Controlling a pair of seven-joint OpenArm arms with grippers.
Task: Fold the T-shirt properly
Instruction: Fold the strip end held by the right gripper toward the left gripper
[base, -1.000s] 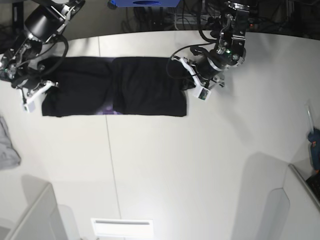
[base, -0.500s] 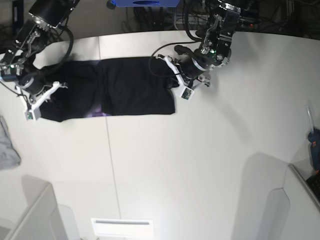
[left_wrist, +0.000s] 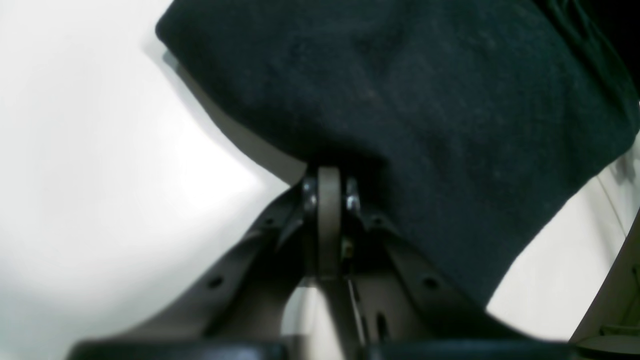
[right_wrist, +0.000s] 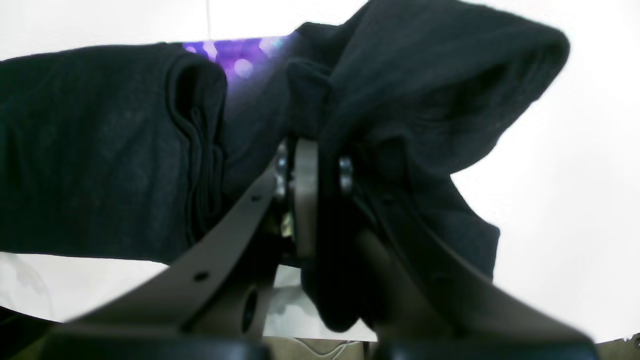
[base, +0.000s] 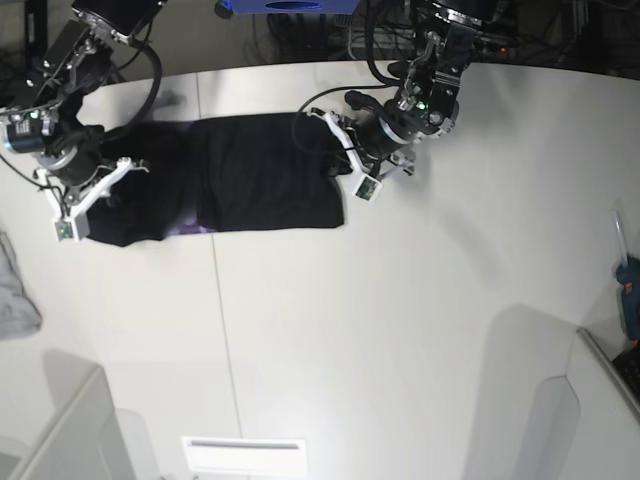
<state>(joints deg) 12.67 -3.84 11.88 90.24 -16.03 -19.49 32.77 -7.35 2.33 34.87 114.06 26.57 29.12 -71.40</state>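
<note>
Large black short-sleeved cloth T-shirt (base: 230, 185) now bunched shorter along far side of white surface (base: 400, 320); one end drawn inward since a second ago — cross-fold apparently starting. Left claw (base: 352, 172) clenched on one end, right claw (base: 88, 190) clenched on other. Count: one T-shirt, two claws, one small grey cloth (base: 14, 290) at edge.

A robotics lab: a bare white worktop (base: 400, 320) carries two black robot arms mounted at 11 and 1 o'clock, with tangled cables (base: 385, 35) behind at 12 o'clock.
</note>
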